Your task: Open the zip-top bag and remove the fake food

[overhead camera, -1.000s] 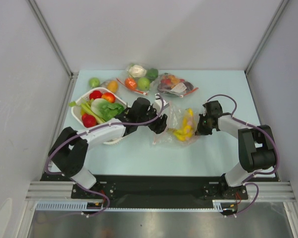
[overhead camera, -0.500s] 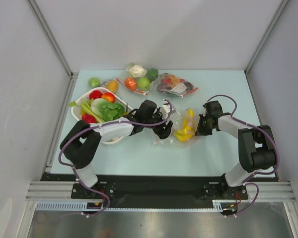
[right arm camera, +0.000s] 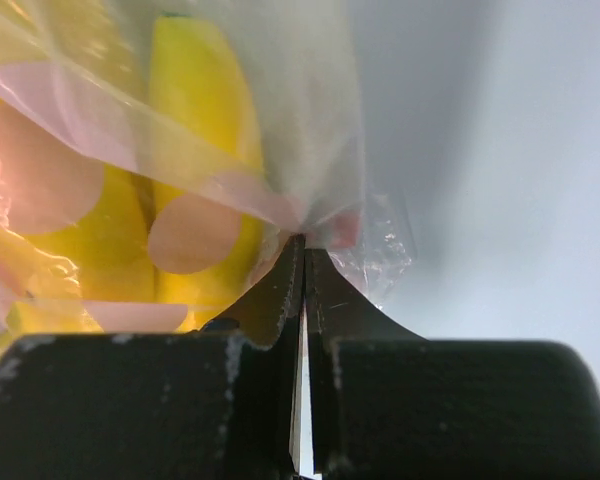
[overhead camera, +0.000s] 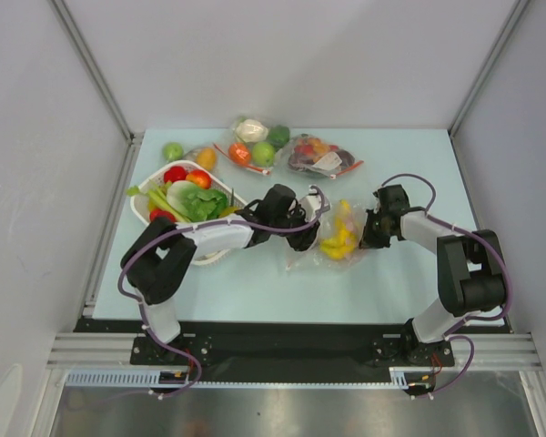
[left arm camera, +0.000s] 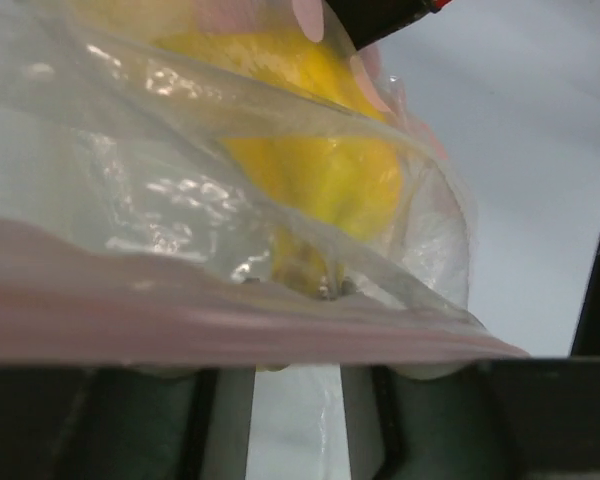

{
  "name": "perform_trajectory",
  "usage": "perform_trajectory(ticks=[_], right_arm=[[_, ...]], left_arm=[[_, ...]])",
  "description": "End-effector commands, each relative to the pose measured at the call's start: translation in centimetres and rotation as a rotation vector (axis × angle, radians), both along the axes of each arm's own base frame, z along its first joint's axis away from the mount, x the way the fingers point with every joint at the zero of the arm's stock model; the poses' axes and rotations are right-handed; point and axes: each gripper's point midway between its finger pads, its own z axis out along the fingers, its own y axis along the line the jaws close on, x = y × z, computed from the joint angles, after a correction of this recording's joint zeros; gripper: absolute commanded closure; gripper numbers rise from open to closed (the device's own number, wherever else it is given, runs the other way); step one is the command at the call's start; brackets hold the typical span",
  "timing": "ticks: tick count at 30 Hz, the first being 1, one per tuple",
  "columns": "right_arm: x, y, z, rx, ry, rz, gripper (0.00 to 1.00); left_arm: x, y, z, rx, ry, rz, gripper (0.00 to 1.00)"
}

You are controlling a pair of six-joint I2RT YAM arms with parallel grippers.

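The zip-top bag (overhead camera: 320, 244) lies crumpled mid-table with a yellow banana bunch (overhead camera: 339, 235) inside. My left gripper (overhead camera: 308, 211) is at the bag's left end. In the left wrist view the pinkish zip strip (left arm camera: 230, 330) lies across my fingertips; the jaws (left arm camera: 297, 400) stand apart with clear film in the gap, and the banana (left arm camera: 320, 170) is just beyond. My right gripper (overhead camera: 369, 231) is shut on the bag's right edge, pinching film (right arm camera: 380, 240) beside the banana (right arm camera: 195, 100). The right gripper's tips (right arm camera: 302, 250) meet on the plastic.
A white basket (overhead camera: 144, 194) at the left holds a leafy green lettuce (overhead camera: 200, 202), red pieces and a leek. A green apple (overhead camera: 172, 151), an orange fruit (overhead camera: 206, 158), a bag with cauliflower (overhead camera: 255, 141) and a bag with dark purple items (overhead camera: 323, 157) lie at the back.
My left gripper has moved slightly right and down at the bag's left end, and the bag has bunched up a little. The right gripper has stayed put.
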Motion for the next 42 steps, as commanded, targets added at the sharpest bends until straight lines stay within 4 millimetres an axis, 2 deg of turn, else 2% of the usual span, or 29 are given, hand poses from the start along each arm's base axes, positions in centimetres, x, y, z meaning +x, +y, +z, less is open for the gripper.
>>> perform_trajectory(ticks=[1,2,3,6,10,14,15,19,35,38,42], right_arm=[[-0.2,-1.5,0.4,-0.036,0.003,-0.022,1.0],[-0.3,-1.9,0.4,-0.042,0.003,-0.027,1.0],[-0.2,-2.2,0.6,-0.043,-0.004,-0.037,1.0],[-0.2,-3.8,0.8,-0.059,-0.012,-0.068,1.0],[-0.1,-4.8,1.0,-0.066,-0.017,-0.089,1.0],[-0.1,-5.5,1.0,-0.077,-0.016,-0.099,1.0],[0.0,-5.6,1.0,-0.078,-0.018,-0.101,1.0],[0.0,-6.0,1.0,-0.094,-0.02,-0.105,1.0],[0.6,-7.1,1.3,-0.145,-0.029,-0.106,1.0],[1.2,-6.2,2.4,-0.099,-0.061,-0.105,1.0],[2.4,-5.1,4.9,-0.031,-0.131,-0.104,1.0]], left_arm=[[-1.0,-0.5,0.7,-0.03,-0.005,-0.05,0.69],[-1.1,-0.4,0.5,-0.027,-0.003,-0.05,0.73],[-1.2,-0.2,0.5,-0.024,-0.003,-0.048,0.85],[-1.6,0.5,0.8,-0.017,-0.003,-0.041,1.0],[-2.0,1.0,1.5,-0.026,-0.001,-0.033,1.0],[-2.3,0.9,3.6,-0.072,-0.007,-0.017,1.0],[-2.3,0.9,4.5,-0.09,-0.018,-0.014,1.0],[-2.6,0.8,6.0,-0.127,-0.003,-0.013,1.0],[-3.9,1.5,11.3,-0.256,0.027,-0.016,1.0],[-3.3,1.5,10.6,-0.249,0.038,0.025,1.0],[-1.5,1.1,8.2,-0.204,0.104,0.135,1.0]])
